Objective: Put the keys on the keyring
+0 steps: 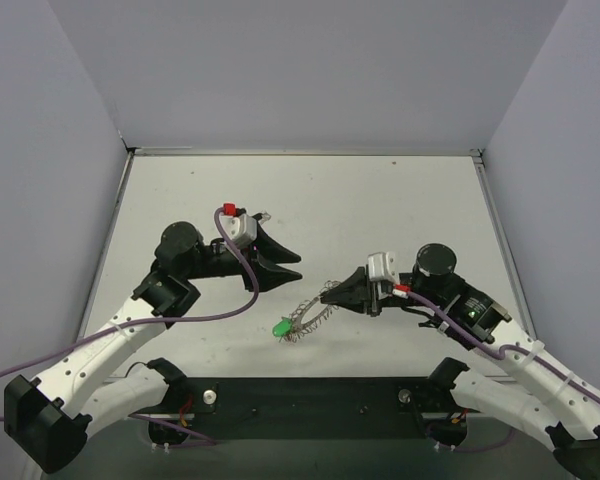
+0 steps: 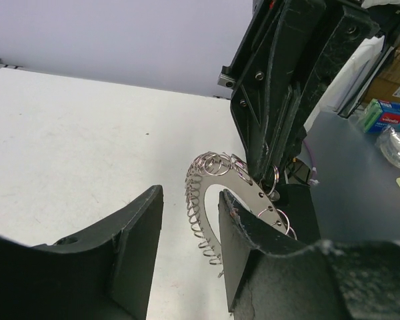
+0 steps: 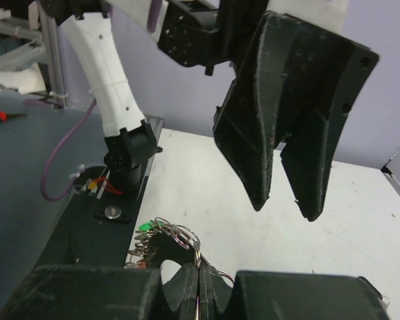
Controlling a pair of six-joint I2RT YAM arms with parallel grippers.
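Grey walls (image 1: 40, 150) close in the white bench (image 1: 400, 200) on three sides, and a dark base strip (image 1: 320, 395) runs along its near edge. At the left, a purple cable (image 1: 242, 290) loops off the wrist of the left claw (image 1: 294, 265), which hangs over the bench with its fingers spread partway, holding and touching nothing. Just right of it and nearer, a green-headed key (image 1: 281, 328) sits at the low left end of the keyring (image 1: 312, 314), which slopes up to the right; whether the key rests on the bench I cannot tell. From the left wrist, the keyring (image 2: 257, 198) shows beyond the left claw (image 2: 190, 253), apart from its fingers, and the right claw (image 2: 261, 170) towers behind it, covering its far side. The right claw (image 1: 327, 295) is pressed together, pinching the keyring's upper right rim
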